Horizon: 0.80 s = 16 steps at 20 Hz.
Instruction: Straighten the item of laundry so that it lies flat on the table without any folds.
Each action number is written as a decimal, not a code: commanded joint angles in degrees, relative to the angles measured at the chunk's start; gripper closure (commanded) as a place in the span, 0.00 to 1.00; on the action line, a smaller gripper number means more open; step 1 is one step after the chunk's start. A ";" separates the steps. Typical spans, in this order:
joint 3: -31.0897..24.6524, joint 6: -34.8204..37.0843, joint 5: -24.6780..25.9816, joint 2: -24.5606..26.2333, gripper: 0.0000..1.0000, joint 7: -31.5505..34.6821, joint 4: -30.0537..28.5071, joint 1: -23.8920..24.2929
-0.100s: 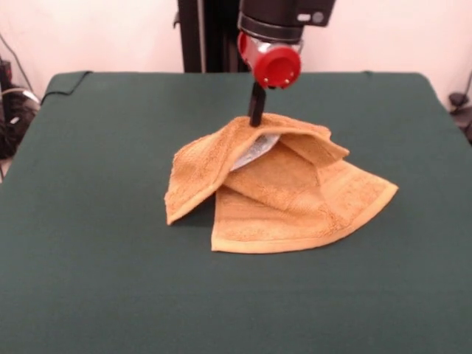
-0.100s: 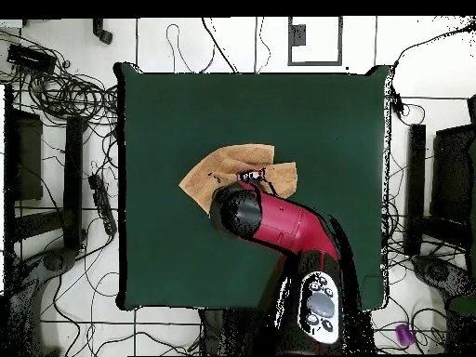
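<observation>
- Near the middle of the table, a little toward its far side in the front view, the towel sits in a crumpled heap, not spread out.
- From the front, the gripper comes down from above, and its dark tip meets the top ridge of the heap; the cloth peaks there and drapes away on both sides, so I judge the claw pinches the towel's upper fold, though the fingertips are buried in the cloth.
- One flap hangs down to the left and reaches the table, a second folded layer lies across the middle, and a lower layer with a border band along its edge lies flat at the front right.
- A pale patch, likely the care label, shows under the raised fold.
- Seen from overhead, the red arm covers much of the towel; only an orange fan-shaped part shows beyond it, well inside the green table.
- Progress, as I judge it: early or midway. Several layers overlap and no corner is pulled out square.
- Left to do: draw the raised fold outward, lay it down, and open the remaining overlaps until one layer lies flat.
</observation>
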State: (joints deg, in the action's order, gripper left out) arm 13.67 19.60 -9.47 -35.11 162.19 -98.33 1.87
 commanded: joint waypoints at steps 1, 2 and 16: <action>-6.77 3.62 1.35 0.30 1.00 -1.23 -6.50 3.48; -7.29 3.53 1.59 0.12 1.00 -1.82 -6.72 4.02; -7.06 1.20 4.80 -3.98 1.00 -1.32 -11.65 5.64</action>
State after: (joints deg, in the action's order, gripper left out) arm 12.82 19.59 -7.43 -38.44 162.19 -103.30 8.30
